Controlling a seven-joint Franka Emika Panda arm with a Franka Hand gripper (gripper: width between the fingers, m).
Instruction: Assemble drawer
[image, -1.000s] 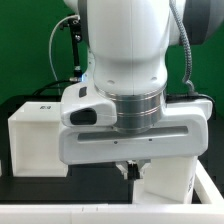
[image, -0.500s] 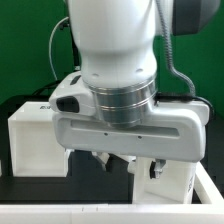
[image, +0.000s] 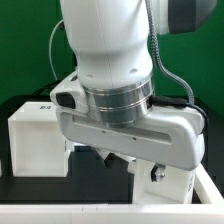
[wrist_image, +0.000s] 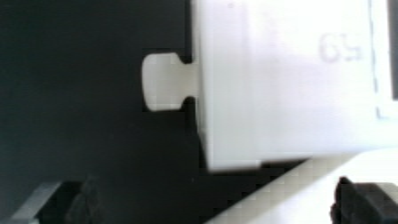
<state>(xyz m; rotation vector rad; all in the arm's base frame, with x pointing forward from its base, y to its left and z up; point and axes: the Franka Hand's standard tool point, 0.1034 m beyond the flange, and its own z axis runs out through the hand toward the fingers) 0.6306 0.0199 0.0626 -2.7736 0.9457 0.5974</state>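
The glossy white robot arm fills the exterior view, its ribbed grey wrist ring pointing down into the broad white hand, whose body tilts lower toward the exterior view's right, its two dark fingertips spread wide apart.

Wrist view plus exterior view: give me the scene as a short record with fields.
pincer: open, holding nothing
drawer part: white, lying on the table, not held
knob: rounded, sticking out from one edge of the drawer part
casing: white box at the exterior view's left, standing on the table
table: black
arm: blocks most of the exterior view
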